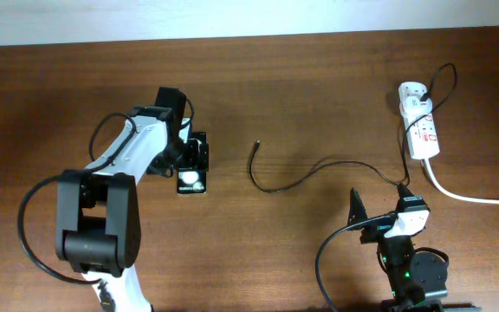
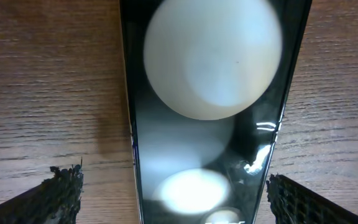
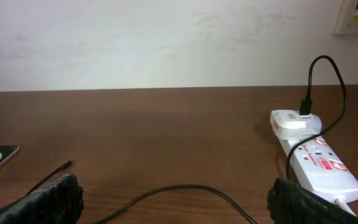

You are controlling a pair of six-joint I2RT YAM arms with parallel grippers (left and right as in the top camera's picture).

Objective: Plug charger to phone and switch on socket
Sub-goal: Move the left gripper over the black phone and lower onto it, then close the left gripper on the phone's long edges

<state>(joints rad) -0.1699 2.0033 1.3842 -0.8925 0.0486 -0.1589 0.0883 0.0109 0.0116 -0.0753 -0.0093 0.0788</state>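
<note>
Glossy black rectangular smartphone (image 2: pixel 204 143) fills the left wrist view. It lies flat on the brown wooden table (image 1: pixel 319 69) directly under the left gripper (image 2: pixel 174 186), with bright round reflections on its face. The two black fingertips (image 2: pixel 64 193) stand wide apart, one on either side of the phone. The left one has bare wood between it and the phone's edge. The other sits just beside the opposite edge, and I cannot tell whether it touches. The jaws are not closed on anything. The white-and-black left arm (image 1: pixel 128 147) reaches forward over the table with its elbow bent and its wrist pointed down at the phone.

Off to that gripper's right, apart from the phone, lies the small connector tip of the long thin black charger cable (image 1: pixel 271 189). The cable snakes across the wood and passes just ahead of the right gripper (image 3: pixel 174 199). It then runs up into the white plug adapter (image 1: pixel 412 91) at the far end of the white elongated power strip (image 1: pixel 424 134), which lies ahead and to the right of that gripper. A thick white cord (image 1: pixel 475 198) leaves the strip's near end. The right arm (image 1: pixel 414 269) sits folded low at the table's near edge with its wrist level. Its fingers are spread wide and empty, and the cable's loop crosses the wood in front of them.
</note>
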